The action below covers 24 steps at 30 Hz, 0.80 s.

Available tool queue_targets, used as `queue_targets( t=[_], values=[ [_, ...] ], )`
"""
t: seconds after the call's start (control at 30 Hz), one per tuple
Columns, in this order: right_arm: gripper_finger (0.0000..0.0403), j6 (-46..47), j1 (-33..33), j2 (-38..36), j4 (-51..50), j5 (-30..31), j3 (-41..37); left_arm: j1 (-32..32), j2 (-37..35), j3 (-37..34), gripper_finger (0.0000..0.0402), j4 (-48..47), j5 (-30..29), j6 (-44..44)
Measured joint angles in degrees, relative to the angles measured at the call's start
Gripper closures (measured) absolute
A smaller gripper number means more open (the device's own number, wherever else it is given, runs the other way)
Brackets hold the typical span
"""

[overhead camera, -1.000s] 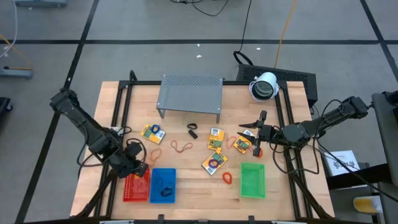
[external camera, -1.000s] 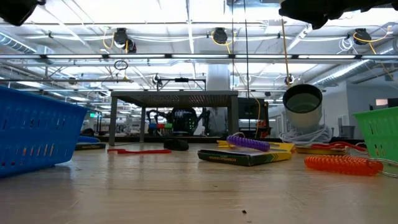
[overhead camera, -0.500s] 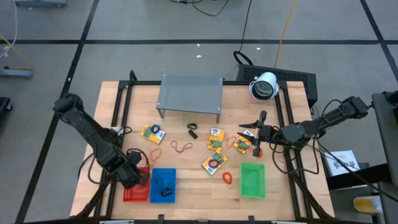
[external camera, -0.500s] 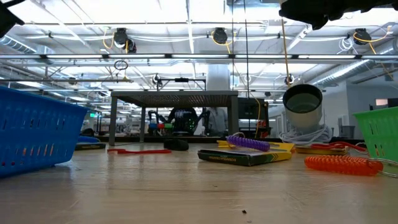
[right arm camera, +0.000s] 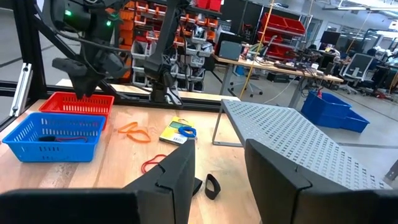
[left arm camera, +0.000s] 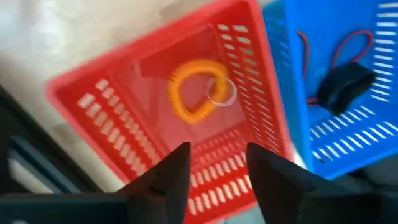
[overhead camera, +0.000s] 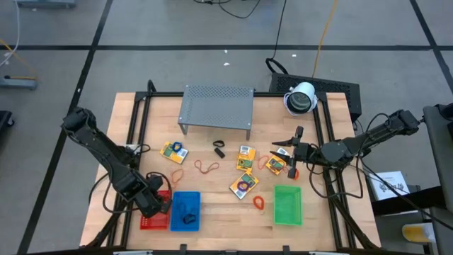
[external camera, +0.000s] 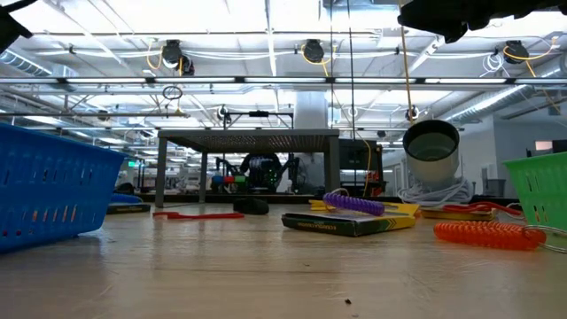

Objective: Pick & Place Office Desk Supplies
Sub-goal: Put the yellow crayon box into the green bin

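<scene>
Red basket (left arm camera: 112, 118): orange coil (left arm camera: 194, 90) lying loose inside; left gripper (left arm camera: 214, 165) above it, released. Right gripper (overhead camera: 294, 151) unclenched over right-side packets (overhead camera: 276, 164).

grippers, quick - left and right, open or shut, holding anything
Left gripper: open, empty, over the red basket, where an orange coil lies.
Right gripper: open, empty, above the table's right side.

Hovered over the basket (left arm camera: 106, 112) holding a coiled loop (left arm camera: 193, 90), left gripper (left arm camera: 214, 163) parted, beside another basket (left arm camera: 311, 118) containing a clip (left arm camera: 345, 87).
</scene>
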Motion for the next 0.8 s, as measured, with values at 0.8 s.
queue_targets(
  t=[0.8],
  values=[
    [0.0273,-0.6,0.0,0.0,-1.7,0.0,0.0,12.9,-17.2,0.0,0.0238,-24.4,-27.9,1.0]
  ],
)
